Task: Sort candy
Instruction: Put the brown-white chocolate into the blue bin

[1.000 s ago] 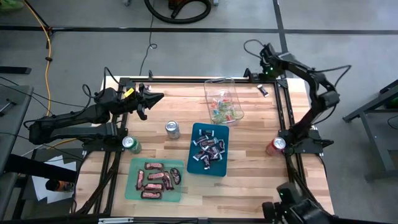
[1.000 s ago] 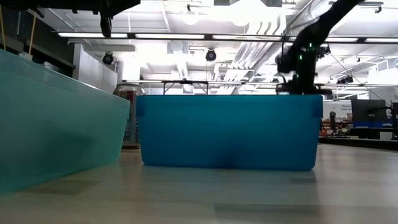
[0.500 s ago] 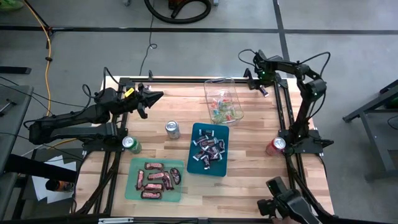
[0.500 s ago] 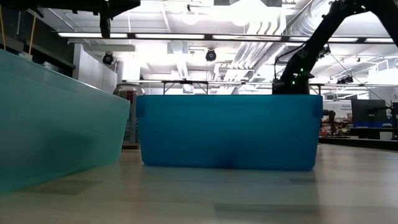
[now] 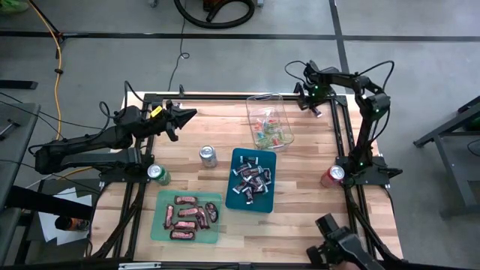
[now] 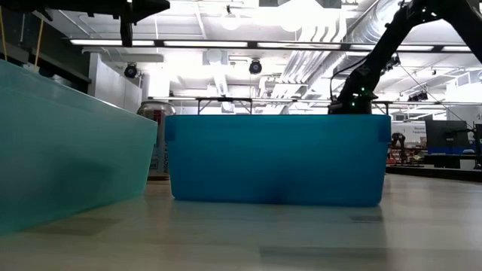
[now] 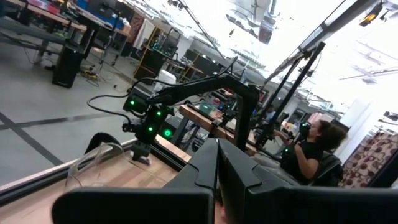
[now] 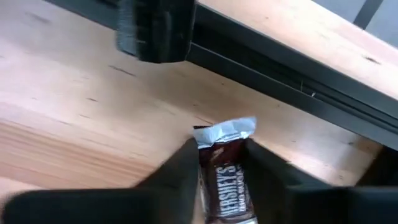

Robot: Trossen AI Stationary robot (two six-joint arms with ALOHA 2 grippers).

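A dark brown wrapped candy piece point(image 8: 222, 177) with a silver end lies on the wood at the table's far right corner. My right gripper point(image 5: 316, 106) points down over it and is closing on it. My left gripper point(image 5: 189, 115) is shut and holds nothing; it hangs in the air above the table's far left part, fingers point(image 7: 217, 163) pressed together. Sorted candy lies in three containers: dark and silver pieces in a blue tray point(image 5: 234, 196), red-brown bars in a teal tray point(image 5: 159, 223), and small bright sweets in a clear box point(image 5: 279, 109). My right gripper is about to pinch the candy piece by its two long sides point(image 8: 205, 168) between its two fingers. The fingers come from above, pointing down. The piece lies flat on the table, and its crimped silver end point(image 8: 227, 129) sticks out beyond the fingertips.
A silver can point(image 5: 208, 156) stands mid-table, a green can point(image 5: 157, 174) at the left edge and a red can point(image 5: 332, 176) at the right edge. A black frame rail point(image 8: 292, 78) runs just beyond the candy piece. In the low view the blue tray's wall point(image 6: 275, 158) fills the middle.
My right gripper has come down from above the far right corner toward the table, sliding a little leftward, and now covers the candy piece that lay bare on the wood a second ago. The piece has stayed in place.
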